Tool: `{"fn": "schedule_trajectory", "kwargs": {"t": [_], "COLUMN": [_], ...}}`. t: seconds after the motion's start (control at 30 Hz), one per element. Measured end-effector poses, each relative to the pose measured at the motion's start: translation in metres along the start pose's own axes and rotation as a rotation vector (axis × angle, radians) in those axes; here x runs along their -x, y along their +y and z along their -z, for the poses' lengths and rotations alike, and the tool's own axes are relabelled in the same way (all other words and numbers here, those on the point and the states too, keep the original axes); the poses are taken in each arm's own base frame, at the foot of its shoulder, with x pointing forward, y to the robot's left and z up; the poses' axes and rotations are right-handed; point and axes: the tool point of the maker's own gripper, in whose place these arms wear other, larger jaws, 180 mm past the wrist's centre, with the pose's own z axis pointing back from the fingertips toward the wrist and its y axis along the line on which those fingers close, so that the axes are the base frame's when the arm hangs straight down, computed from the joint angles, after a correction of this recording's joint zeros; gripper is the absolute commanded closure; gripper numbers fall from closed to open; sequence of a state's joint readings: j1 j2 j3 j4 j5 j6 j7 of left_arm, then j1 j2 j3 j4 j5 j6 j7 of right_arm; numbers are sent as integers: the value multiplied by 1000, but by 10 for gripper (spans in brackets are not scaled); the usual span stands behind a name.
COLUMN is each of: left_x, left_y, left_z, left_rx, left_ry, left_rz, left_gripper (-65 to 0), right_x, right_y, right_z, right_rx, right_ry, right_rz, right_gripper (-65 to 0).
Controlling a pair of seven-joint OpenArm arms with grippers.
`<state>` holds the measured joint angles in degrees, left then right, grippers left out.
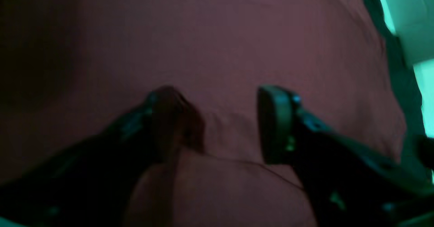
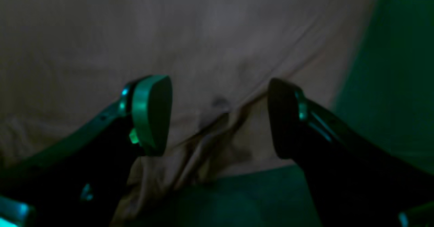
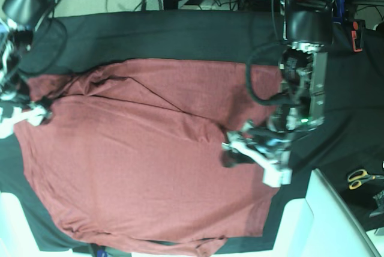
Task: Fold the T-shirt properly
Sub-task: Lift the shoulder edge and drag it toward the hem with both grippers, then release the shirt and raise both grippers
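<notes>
1. Base view, far left: my right arm comes in from the top-left corner, bent down along the left edge. My right gripper (image 3: 27, 114) sits at the left end of the T-shirt (image 3: 138, 167), over bunched cloth there.
2. Right wrist view: my right gripper (image 2: 220, 115) has its jaws spread wide, nothing between the pads. Crumpled folds of the T-shirt (image 2: 190, 40) lie just below the gap, not pinched. Shirt edge runs across under the jaws, dark table cloth (image 2: 390, 84) beyond it at right and bottom.
3. Base view, middle: T-shirt lies spread flat over the black table cloth (image 3: 156, 38), filling most of the table. One fold line runs diagonally across the upper part, a few wrinkles near the top left.
4. Base view, right: my left arm reaches down from the top right, forearm roughly vertical, wrist bent toward the shirt. My left gripper (image 3: 240, 152) is over the right part of the shirt, inside its edge.
5. Left wrist view: my left gripper (image 1: 223, 121) has jaws apart, empty gap. T-shirt (image 1: 237, 43) lies flat beneath and ahead; a folded edge passes just under the fingers. Cannot tell whether the left pad touches cloth, it is dark there.
6. Far right in base view: scissors (image 3: 362, 178) lie on the table cloth, well apart from the shirt.
</notes>
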<state>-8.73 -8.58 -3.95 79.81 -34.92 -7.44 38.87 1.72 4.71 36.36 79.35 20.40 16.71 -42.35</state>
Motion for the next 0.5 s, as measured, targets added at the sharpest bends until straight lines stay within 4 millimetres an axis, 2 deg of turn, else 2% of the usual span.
{"fn": "schedule_trajectory", "kwargs": {"t": [0.1,0.2,0.27,0.33,0.4,0.47,0.5], "left_x": [-18,-30,-22,-2,18,38,48], "left_y": [20,23,30,48,69,82,86], "left_z": [-30,-63,-83,-98,-110,-121,-126], "left_rx": [-52,-71,-94,-142,-205,-242,-255], "left_ry": [-87,-174,-183,-142,-105,-64,-49], "left_rz": [-20,2,3,-2,-24,-37,-45], "left_gripper": [-390,-390,-388,-388,-388,-388,-388], "right_x": [-1,7,15,33,55,79,78], "right_y": [-11,-38,-62,-74,-80,-75,-71], "right_z": [-12,-18,-21,-21,-17,-9,-7], "right_rx": [28,77,102,67,40,13,-10], "right_ry": [-34,-28,-25,2,36,86,68], "right_rz": [-19,68,113,148,215,251,274], "right_gripper": [-417,-417,-417,-417,-417,-417,-417]}}
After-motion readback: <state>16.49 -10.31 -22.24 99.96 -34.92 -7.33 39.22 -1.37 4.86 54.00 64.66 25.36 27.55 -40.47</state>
